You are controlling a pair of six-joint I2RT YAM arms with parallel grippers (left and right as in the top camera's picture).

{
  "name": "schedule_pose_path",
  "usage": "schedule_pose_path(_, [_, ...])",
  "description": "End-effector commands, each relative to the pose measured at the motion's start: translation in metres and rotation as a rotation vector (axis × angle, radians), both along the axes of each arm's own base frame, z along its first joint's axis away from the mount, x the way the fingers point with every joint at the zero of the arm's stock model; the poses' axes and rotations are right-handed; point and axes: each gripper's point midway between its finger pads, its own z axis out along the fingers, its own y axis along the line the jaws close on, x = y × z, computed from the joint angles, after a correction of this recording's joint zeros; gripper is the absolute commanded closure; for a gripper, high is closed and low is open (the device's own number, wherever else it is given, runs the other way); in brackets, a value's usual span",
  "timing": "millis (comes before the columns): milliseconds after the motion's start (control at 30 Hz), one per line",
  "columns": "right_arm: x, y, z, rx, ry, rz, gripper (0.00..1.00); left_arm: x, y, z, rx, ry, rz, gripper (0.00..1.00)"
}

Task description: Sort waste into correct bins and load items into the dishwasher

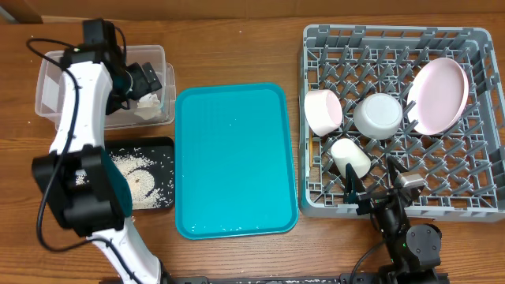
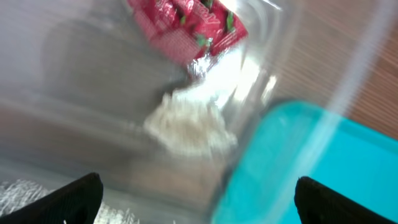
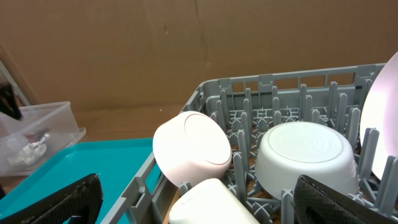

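Hovering over the tub left of the tray, my left gripper is spread and empty. Tissue and wrapper lie beneath, binned as dry waste, I think, though it's blurred. Right gripper, likewise spread, sits over the rack, on the tray's right.

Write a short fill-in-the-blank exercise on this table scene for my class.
1. The rice lies in the shallow tray, whose colour is ____.
2. The pink plate stands in the grey ____.
3. The red wrapper lies beside a white ____.
Missing words: black; rack; tissue.
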Motion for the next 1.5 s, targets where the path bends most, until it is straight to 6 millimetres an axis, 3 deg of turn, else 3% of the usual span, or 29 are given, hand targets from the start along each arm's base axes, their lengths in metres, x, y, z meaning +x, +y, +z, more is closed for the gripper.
schedule_pose_path(0, [0.001,-0.002,-0.002,-0.003,-0.005,-0.008,0.0,-0.013,-0.009,0.111,0.012,-0.215,-0.033,0.0])
schedule_pose_path(133, [0.001,-0.002,-0.002,-0.003,-0.005,-0.008,0.0,-0.05,-0.037,0.162,-0.056,-0.292,-0.087,0.0])
schedule_pose_path(300, [0.001,-0.002,-0.002,-0.003,-0.005,-0.008,0.0,-0.099,-0.066,0.201,-0.062,-0.332,-0.15,0.0])
schedule_pose_path(500, [0.001,-0.002,-0.002,-0.003,-0.005,-0.008,0.0,-0.142,-0.094,0.211,-0.081,-0.295,-0.225,0.0])
schedule_pose_path(633, [0.001,-0.002,-0.002,-0.003,-0.005,-0.008,0.0,-0.149,-0.101,0.207,-0.086,-0.266,-0.248,0.0])
schedule_pose_path(800, [0.001,-0.002,-0.002,-0.003,-0.005,-0.008,0.0,-0.147,-0.099,0.204,-0.074,-0.258,-0.246,0.0])
schedule_pose_path(1000, [0.001,-0.002,-0.002,-0.003,-0.005,-0.008,0.0,-0.157,-0.092,0.199,-0.025,-0.213,-0.251,0.0])
schedule_pose_path(1100, [0.001,-0.002,-0.002,-0.004,-0.005,-0.008,0.0,-0.146,-0.093,0.22,0.006,-0.341,-0.282,0.0])
schedule_pose_path(1233, [0.001,-0.002,-0.002,-0.004,-0.005,-0.008,0.0,-0.143,-0.101,0.27,0.107,-0.614,-0.374,0.0])
schedule_pose_path(1333, [0.001,-0.002,-0.002,-0.004,-0.005,-0.008,0.0,-0.16,-0.097,0.292,0.168,-0.739,-0.365,0.0])
schedule_pose_path(1467, [0.001,-0.002,-0.002,-0.003,-0.005,-0.008,0.0,-0.193,-0.077,0.295,0.245,-0.811,-0.293,0.0])
